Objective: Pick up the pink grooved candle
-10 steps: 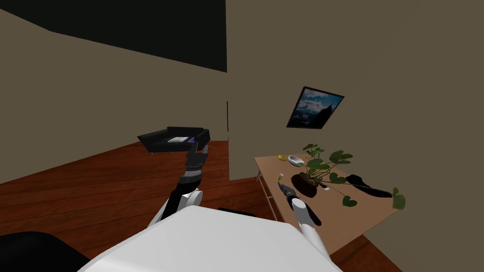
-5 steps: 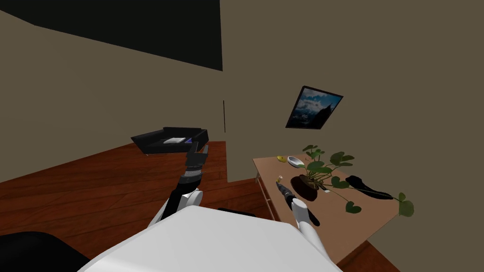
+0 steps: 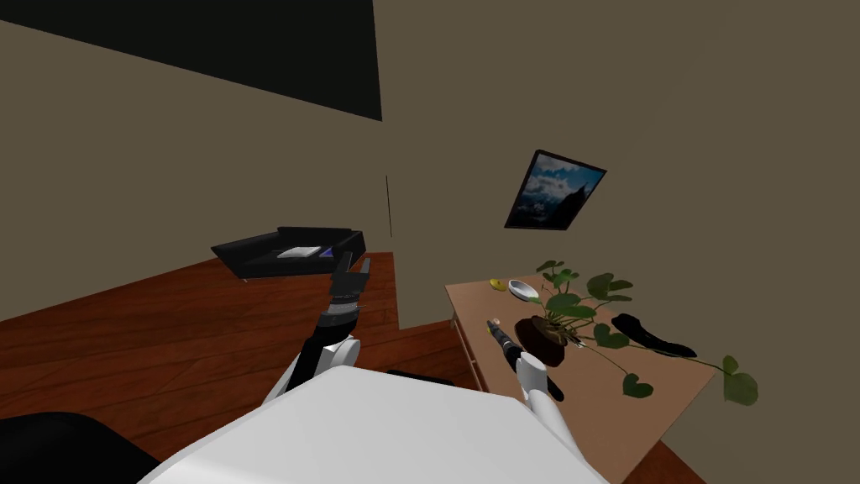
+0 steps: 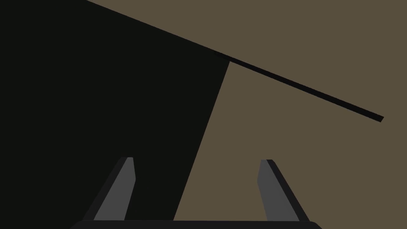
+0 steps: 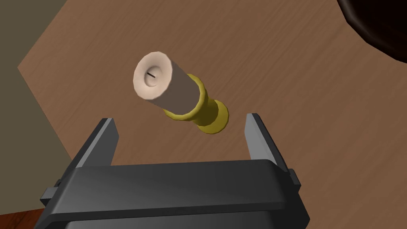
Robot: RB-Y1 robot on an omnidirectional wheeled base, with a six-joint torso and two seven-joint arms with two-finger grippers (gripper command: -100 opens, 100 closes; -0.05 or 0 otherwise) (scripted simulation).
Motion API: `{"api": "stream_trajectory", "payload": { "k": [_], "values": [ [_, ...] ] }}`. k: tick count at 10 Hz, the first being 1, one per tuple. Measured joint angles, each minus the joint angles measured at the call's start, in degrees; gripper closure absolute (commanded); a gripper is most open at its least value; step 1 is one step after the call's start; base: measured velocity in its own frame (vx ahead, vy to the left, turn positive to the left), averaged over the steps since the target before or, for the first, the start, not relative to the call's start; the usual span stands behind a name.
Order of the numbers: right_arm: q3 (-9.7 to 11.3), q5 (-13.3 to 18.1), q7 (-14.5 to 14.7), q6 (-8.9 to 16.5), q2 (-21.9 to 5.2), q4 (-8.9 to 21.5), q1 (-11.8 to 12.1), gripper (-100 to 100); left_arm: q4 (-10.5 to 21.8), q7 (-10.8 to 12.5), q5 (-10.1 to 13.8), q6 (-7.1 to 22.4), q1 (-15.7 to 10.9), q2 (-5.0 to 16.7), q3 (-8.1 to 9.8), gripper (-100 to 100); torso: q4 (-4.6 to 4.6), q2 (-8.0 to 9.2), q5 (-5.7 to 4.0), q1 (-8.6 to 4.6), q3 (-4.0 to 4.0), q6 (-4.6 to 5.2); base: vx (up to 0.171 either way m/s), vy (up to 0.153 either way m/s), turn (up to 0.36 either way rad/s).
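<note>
A pale pink candle (image 5: 159, 85) stands in a yellow holder (image 5: 206, 113) on the brown wooden table (image 5: 302, 99). In the right wrist view it lies just past my right gripper (image 5: 179, 119), between the lines of the two open fingers, which do not touch it. The head view shows the candle (image 3: 493, 322) near the table's left edge, with my right gripper (image 3: 498, 331) right in front of it. My left gripper (image 3: 353, 267) is raised over the floor to the left, its fingers (image 4: 119, 187) open and empty.
A potted plant (image 3: 542, 332) in a dark pot stands close to the right of the candle. A white bowl (image 3: 523, 289) and a small yellow thing (image 3: 498, 284) sit at the table's far end, and a black object (image 3: 651, 334) lies beyond the plant. A black sofa (image 3: 285, 250) stands on the wooden floor to the left.
My head view has turned slightly right, so the sofa and wall corner slid left. The right gripper has edged closer to the candle. The left arm holds its pose.
</note>
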Motion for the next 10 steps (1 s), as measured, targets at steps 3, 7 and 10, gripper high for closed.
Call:
{"api": "stream_trajectory", "payload": {
  "k": [3,7,10],
  "values": [
    [1.2,1.3,-1.1,0.6,0.4,-0.6,0.0,-100,0.0,0.0,0.0,0.0,0.0,0.0,0.0,0,0.05,0.22,0.05,0.21,0.13,0.06,0.05,-0.008,-0.193],
    [3.8,1.3,1.9,2.2,2.2,0.4,-1.3,-100,0.0,0.0,0.0,0.0,0.0,0.0,0.0,0,0.0,-0.01,0.06,0.31,0.0,0.02,0.089,0.007,-0.296],
    [6.1,1.9,2.2,3.5,3.3,0.5,-2.4,-100,0.0,0.0,0.0,0.0,0.0,0.0,-0.01,0,0.01,0.07,0.05,0.24,0.03,-0.02,0.073,0.006,-0.217]
  ]
}}
